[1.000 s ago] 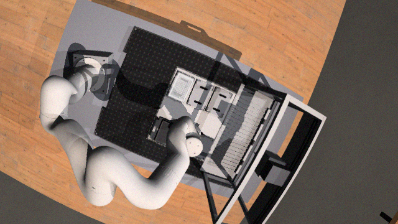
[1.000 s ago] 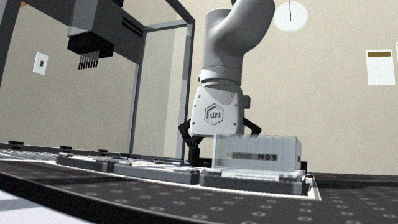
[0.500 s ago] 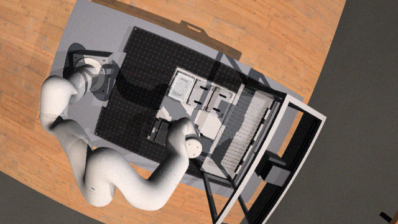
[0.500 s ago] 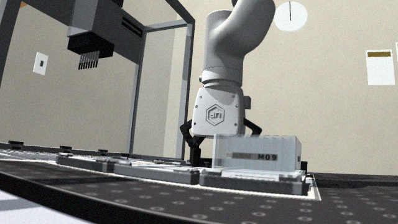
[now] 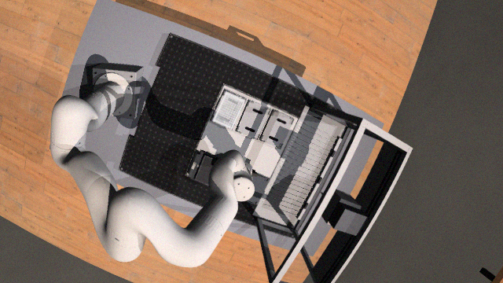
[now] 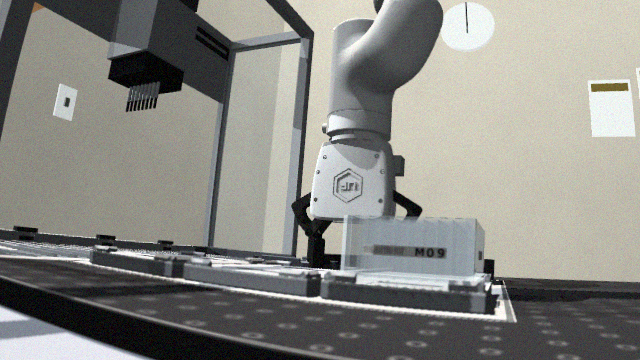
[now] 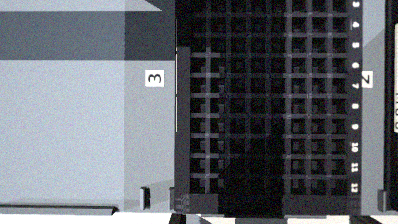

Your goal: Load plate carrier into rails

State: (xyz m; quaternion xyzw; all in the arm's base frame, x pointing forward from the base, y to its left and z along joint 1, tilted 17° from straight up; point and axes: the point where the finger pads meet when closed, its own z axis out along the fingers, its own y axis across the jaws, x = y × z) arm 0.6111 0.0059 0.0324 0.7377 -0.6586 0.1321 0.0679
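open gripper over the 96-well plate on pc7's site 2

the gripper (image 6: 357, 235) hangs fully spread and empty above the dark 96-well plate (image 7: 270, 110), which sits by the site 2 label (image 7: 366, 79); site 3 (image 7: 75, 125) beside it looks bare, and m09 (image 6: 412, 246) stands in its nest. risk: the wide fingers (image 6: 316, 245) could clip the plate's edge and unseat it, or skew the loose carrier.

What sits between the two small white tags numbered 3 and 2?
A dark gridded well plate, numbered along one edge, lies between tag 3 and tag 2; the wrist view shows it.
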